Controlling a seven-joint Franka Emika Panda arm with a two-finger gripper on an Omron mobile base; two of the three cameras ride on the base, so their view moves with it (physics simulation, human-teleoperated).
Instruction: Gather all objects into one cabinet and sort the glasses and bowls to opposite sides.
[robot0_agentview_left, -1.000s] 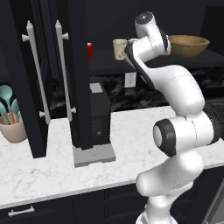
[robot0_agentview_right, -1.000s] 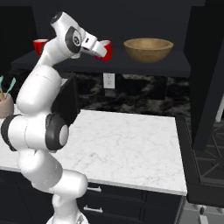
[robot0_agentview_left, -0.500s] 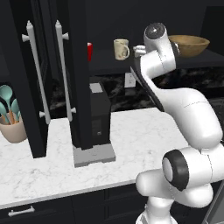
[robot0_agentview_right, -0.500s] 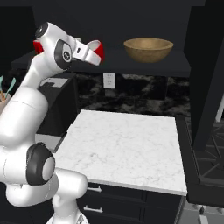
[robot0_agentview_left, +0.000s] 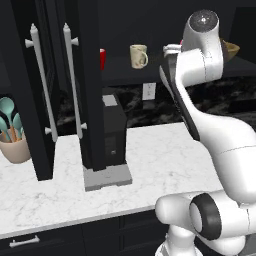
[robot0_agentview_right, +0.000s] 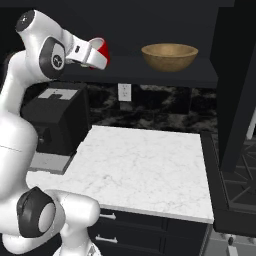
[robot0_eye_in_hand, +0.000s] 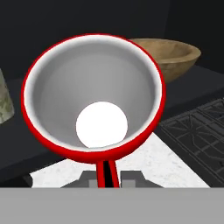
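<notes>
My gripper is shut on a red cup, held in the air in front of the open black cabinet's shelf, left of the wooden bowl. The hand view looks into this cup, white inside, with its handle pinched in my gripper; the bowl lies beyond it to the right. A second red cup and the cream mug stand on the shelf past the open door. My arm hides most of the bowl.
A black coffee machine stands on the white marble counter under the shelf. A beige pot of teal utensils sits far left. The stove grate lies right of the counter, beside a dark open door.
The arm has folded back and its elbow has sunk. The hand, still holding the red cup, has drawn back from the shelf toward the robot. The cups, mug and bowl on the shelf have not moved.
</notes>
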